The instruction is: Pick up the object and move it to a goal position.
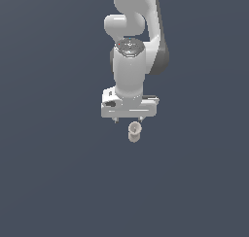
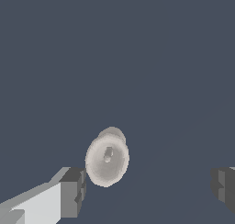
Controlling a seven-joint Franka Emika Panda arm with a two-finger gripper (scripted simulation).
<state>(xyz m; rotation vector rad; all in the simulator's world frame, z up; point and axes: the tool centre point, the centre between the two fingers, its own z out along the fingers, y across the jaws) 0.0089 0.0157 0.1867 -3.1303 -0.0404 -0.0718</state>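
Note:
The object [image 1: 134, 132] is a tiny pale beige cup-like cylinder standing upright on the dark grey floor, its round rim facing up. In the wrist view the object [image 2: 107, 158] shows its open rim. My gripper [image 1: 128, 119] hangs over the floor just behind the object in the exterior view. It is open and holds nothing. In the wrist view my gripper [image 2: 149, 188] has its two fingertips [image 2: 73, 191] far apart, and the object lies close to one of them, not between the pads.
The white arm [image 1: 130, 46] rises behind the gripper. The dark grey floor [image 1: 58, 173] lies all around. No goal marker shows.

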